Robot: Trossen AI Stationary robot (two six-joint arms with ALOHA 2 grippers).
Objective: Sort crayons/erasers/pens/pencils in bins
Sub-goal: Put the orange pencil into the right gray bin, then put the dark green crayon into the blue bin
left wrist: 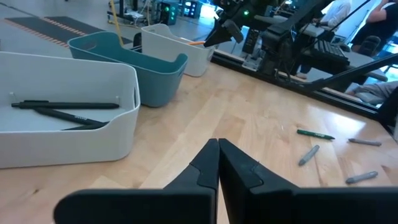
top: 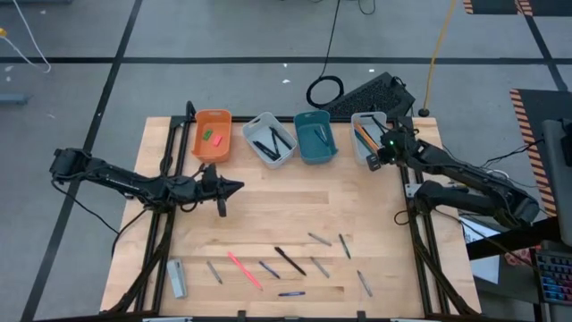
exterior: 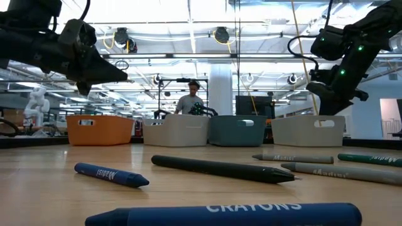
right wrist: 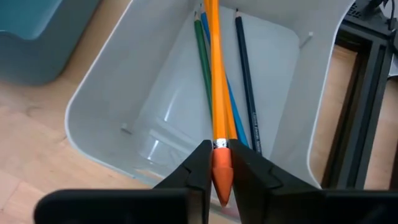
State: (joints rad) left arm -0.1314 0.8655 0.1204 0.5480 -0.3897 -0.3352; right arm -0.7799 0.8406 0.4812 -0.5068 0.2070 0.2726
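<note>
The right gripper (right wrist: 221,163) pinches an orange pencil (right wrist: 217,74) by its eraser end, just above the grey-white bin (right wrist: 106,99) at the right end of the row. The pencil is long and thin, with a small silver band and a fat orange-red eraser tip sitting between the fingers. Its long side runs straight away from the gripper, down into the bin. Right beside it in the bin lie a green pencil (right wrist: 202,62), a blue pencil (right wrist: 235,118) and a dark pencil (right wrist: 247,81), all running nearly the same way.

The left gripper (left wrist: 218,163) is pressed together and holds nothing. It hangs over the bare tabletop (top: 295,192), with another grey-white bin (left wrist: 74,124) holding dark pens (left wrist: 65,106) just ahead of it to one side. The orange bin (top: 213,134) holds a green eraser (top: 206,135) and a pink-red eraser (top: 216,139).
</note>
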